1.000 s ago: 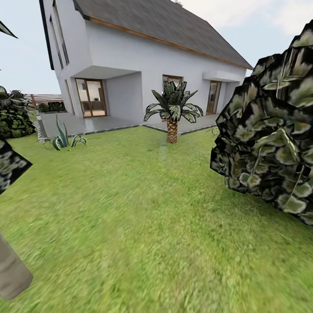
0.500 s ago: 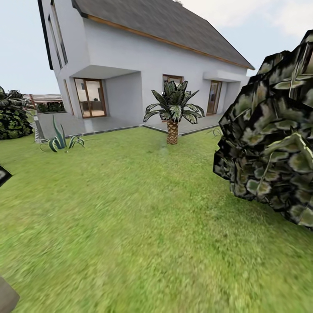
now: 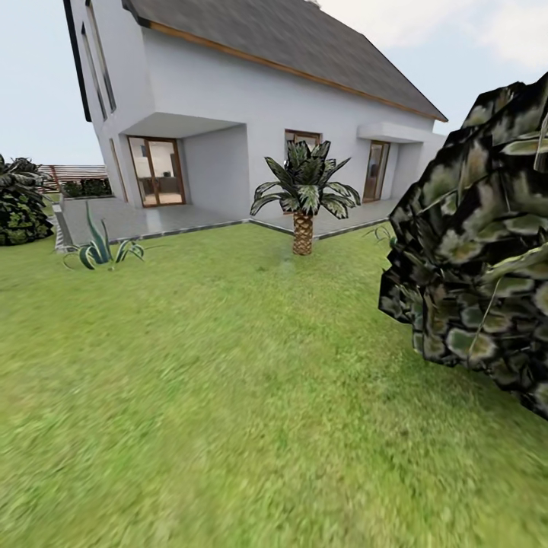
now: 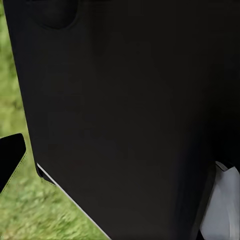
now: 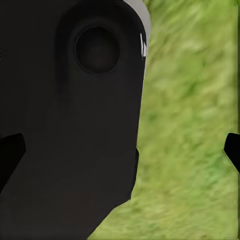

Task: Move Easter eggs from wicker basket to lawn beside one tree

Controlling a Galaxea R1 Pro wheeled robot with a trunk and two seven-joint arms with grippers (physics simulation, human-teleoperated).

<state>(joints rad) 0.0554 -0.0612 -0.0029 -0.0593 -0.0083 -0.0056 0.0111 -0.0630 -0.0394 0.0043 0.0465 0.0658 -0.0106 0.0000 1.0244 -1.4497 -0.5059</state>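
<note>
The lawn (image 3: 228, 365) is bright green and faintly mottled, a wide flat stretch that runs from the near edge of the head view up to a paved terrace (image 3: 190, 217) at the foot of a white house (image 3: 243, 99) with a grey pitched roof. The eggs and basket are not among the things seen here.

At about 12 o'clock, where grass meets paving, stands a short palm (image 3: 304, 199) with a scaly trunk. At 10 o'clock a spiky agave-like plant (image 3: 99, 247) sits on the grass, and further out at 9 o'clock a dark bush (image 3: 21, 202) with a slatted fence (image 3: 76, 173) behind it. At 3 o'clock a large mass of dark, blocky foliage (image 3: 479, 259) hangs over the grass.

Both wrist views are largely blocked by a dark robot body, with blurred grass beside it. Dark finger tips show at the edges, but I cannot tell whether either gripper is parted or closed.
</note>
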